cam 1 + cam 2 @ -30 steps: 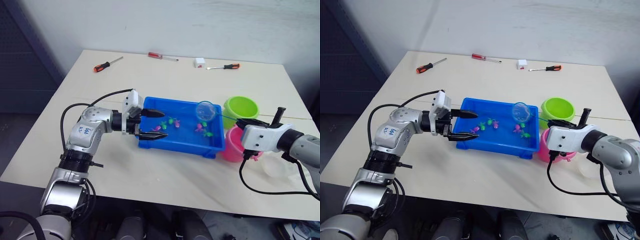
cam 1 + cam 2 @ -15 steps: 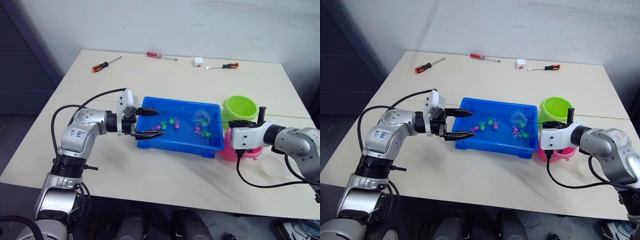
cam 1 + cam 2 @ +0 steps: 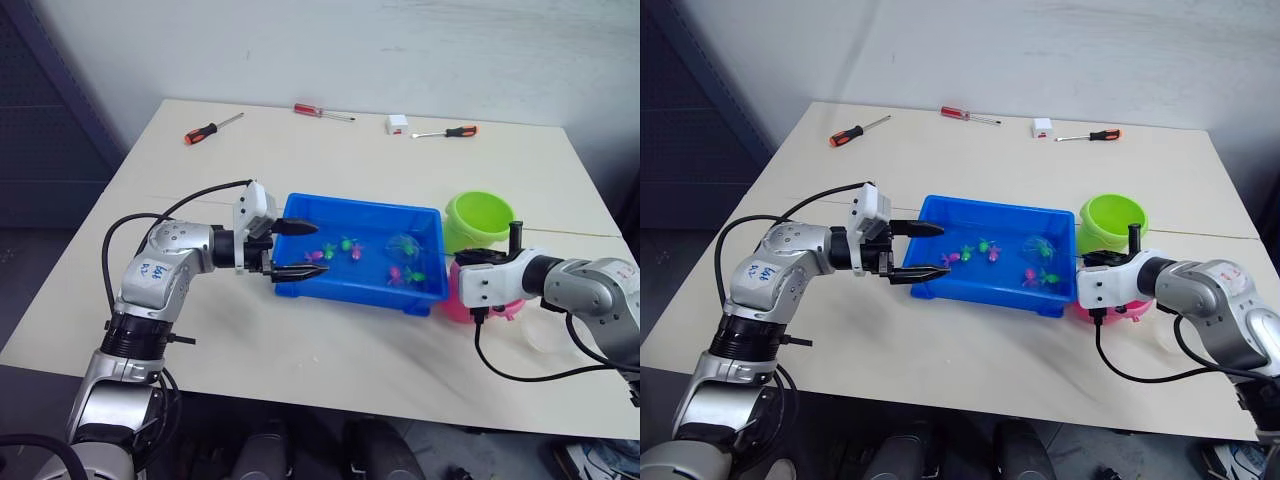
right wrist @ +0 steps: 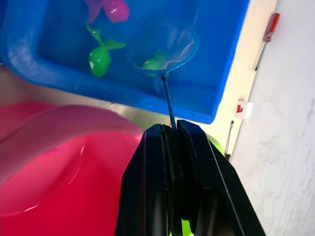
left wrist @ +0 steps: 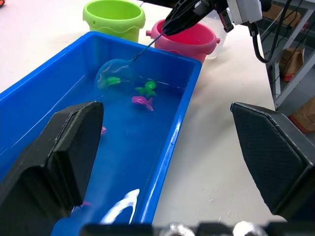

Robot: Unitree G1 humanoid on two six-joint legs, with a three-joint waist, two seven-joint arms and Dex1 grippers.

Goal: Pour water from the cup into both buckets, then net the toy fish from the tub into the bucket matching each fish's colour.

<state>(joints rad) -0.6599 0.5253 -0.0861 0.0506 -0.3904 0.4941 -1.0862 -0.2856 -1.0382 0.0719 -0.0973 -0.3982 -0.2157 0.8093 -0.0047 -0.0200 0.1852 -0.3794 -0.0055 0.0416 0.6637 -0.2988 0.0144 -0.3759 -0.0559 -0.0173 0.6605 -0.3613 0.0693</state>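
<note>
Bright blue tub (image 3: 300, 208) sits mid-counter (image 3: 330, 150), holding water and small pink and green toy fish (image 3: 350, 246). The net (image 5: 114, 77), a blue-rimmed hoop with clear mesh, is dipped in the tub's right end with a green fish (image 4: 155, 61) showing through it. The right gripper (image 4: 171, 133) is pinching the net's thin black stick over the pink bucket (image 5: 189, 38); the lime green bucket (image 3: 480, 219) stands just behind. The left gripper (image 3: 296, 249) is spread wide at the tub's left wall.
</note>
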